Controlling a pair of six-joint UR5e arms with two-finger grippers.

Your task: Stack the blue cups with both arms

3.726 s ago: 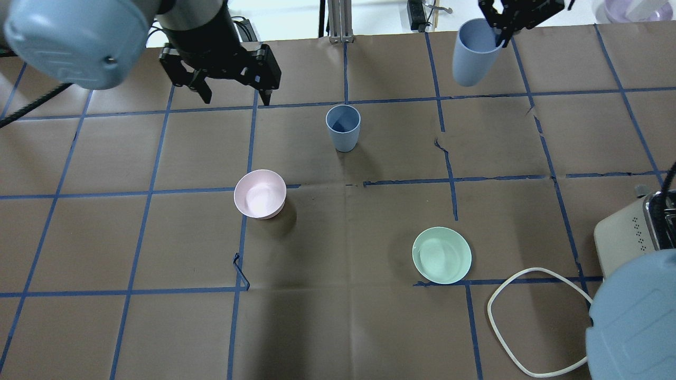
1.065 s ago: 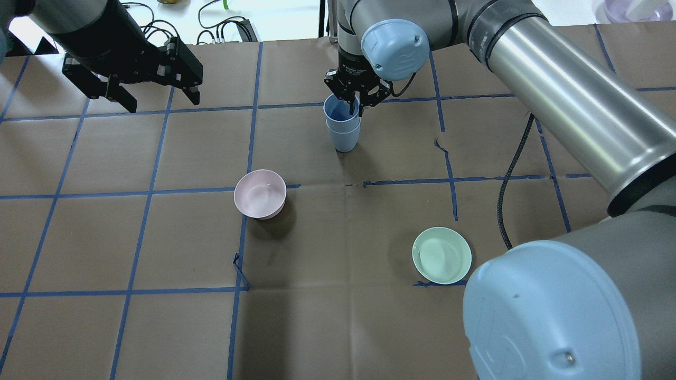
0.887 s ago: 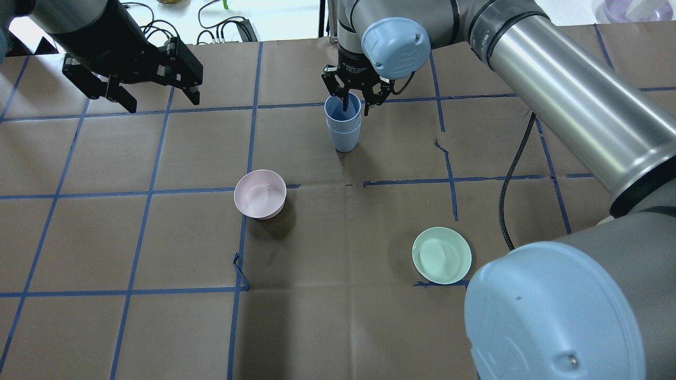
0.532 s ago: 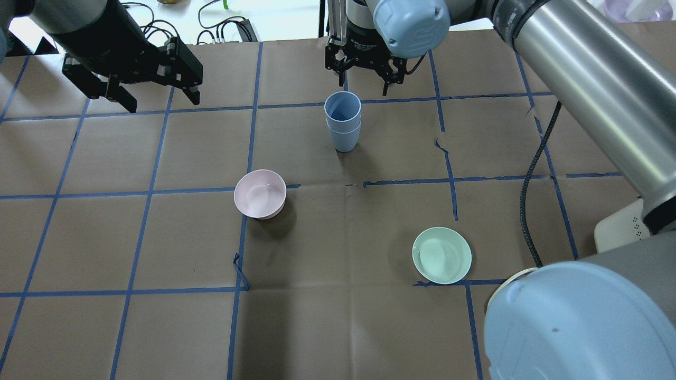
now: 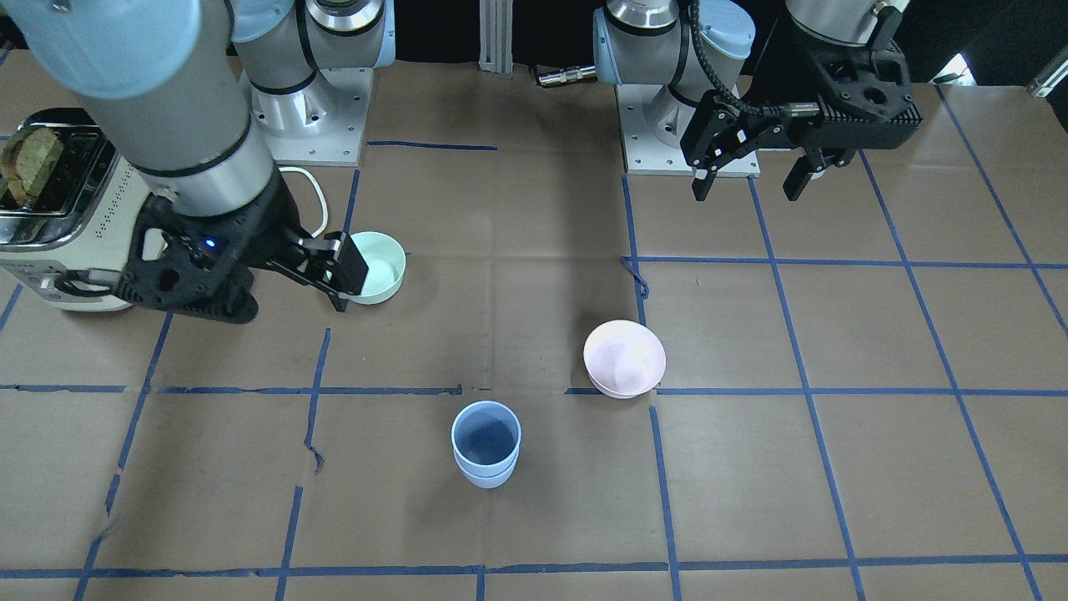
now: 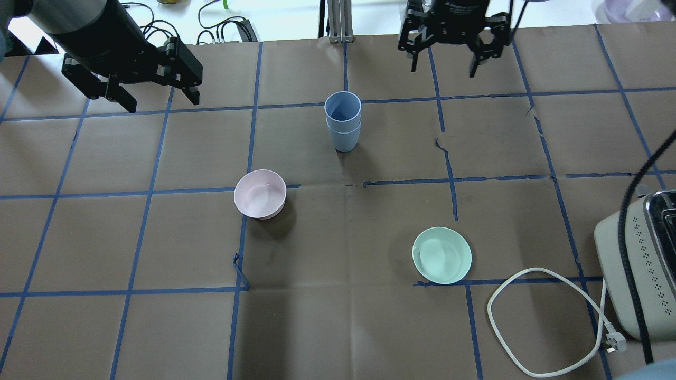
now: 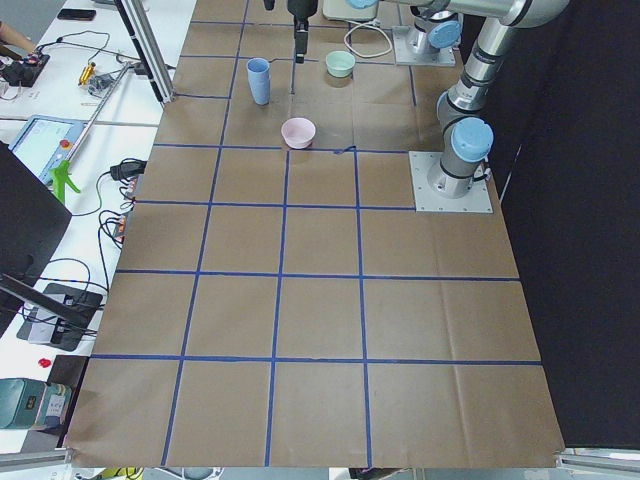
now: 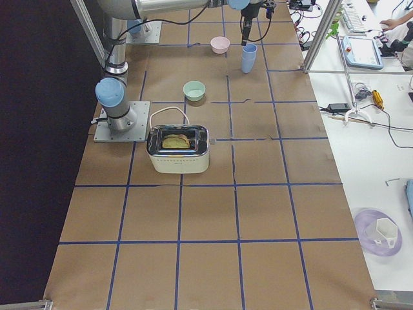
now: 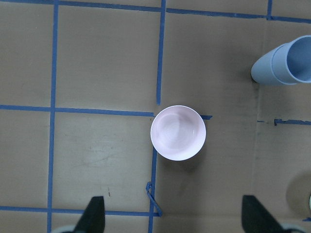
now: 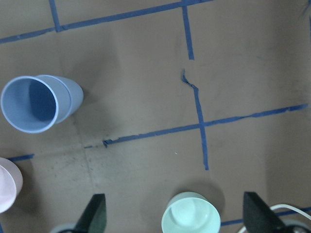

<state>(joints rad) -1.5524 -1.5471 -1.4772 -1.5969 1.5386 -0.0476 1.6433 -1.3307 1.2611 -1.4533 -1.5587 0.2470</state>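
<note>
cups: one is nested inside the other, upright on the table at its far middle, just beside a blue tape line; touched by neither gripper.
left gripper: held above the table's far left, well apart from the cups; fingers spread wide, nothing held.
right gripper: held up near the far edge, to the right of the cups and clear of them; fingers spread wide, nothing held.
pink bowl: upright, near the cups, toward the robot and to the left.
green bowl: upright, nearer the robot, on the right.
toaster: at the right edge, bread seen in its slots.
</note>
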